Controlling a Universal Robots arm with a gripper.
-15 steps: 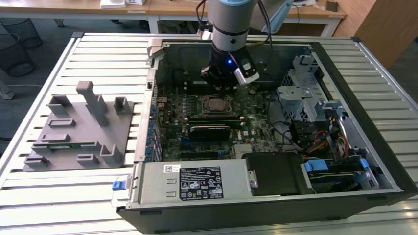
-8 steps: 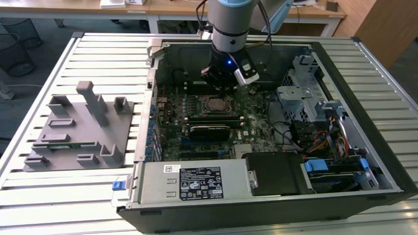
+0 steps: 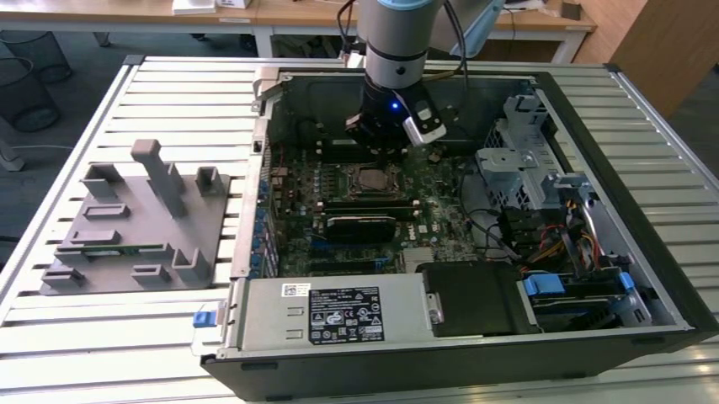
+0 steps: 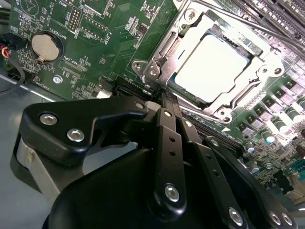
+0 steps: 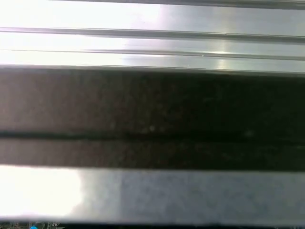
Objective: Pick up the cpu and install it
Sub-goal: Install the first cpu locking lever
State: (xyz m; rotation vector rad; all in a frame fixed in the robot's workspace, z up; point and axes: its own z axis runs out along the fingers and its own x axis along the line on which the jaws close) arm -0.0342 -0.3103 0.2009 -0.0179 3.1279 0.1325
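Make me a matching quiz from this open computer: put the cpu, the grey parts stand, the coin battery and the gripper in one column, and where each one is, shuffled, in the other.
1. cpu
2. grey parts stand
3. coin battery
4. gripper

A. on the slatted table, outside the case, on the exterior view's left
B. over the motherboard, close to the socket
C. lying inside the metal socket frame
D. in a round holder on the motherboard

Pairs: 1-C, 2-A, 3-D, 4-B.

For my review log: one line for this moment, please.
cpu: lying in socket frame | end effector: by socket frame's corner, off cpu
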